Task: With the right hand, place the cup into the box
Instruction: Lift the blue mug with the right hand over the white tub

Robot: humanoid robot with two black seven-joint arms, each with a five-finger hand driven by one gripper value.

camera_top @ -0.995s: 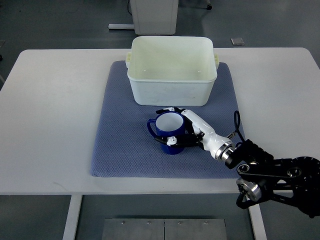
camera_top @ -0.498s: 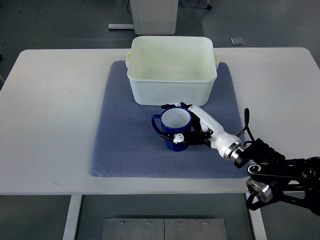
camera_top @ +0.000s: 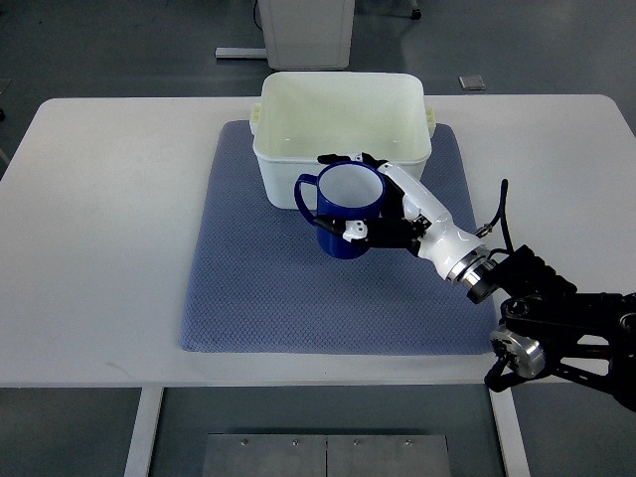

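Cup (camera_top: 348, 211), glossy blue with white inside, sits clasped in the right hand (camera_top: 390, 207), fingers wrapped around it, at six o'clock of the smooth cream box (camera_top: 343, 139).

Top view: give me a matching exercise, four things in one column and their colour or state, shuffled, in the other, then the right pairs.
Things:
1. cup
2. box
3. mat
4. right hand

Colour or state:
A. grey-blue, lying flat under the box
B. closed around the cup
C. dark blue outside, white inside, held in front of the box's near wall
D. cream white, open top, nothing inside

Pairs: 1-C, 2-D, 3-A, 4-B
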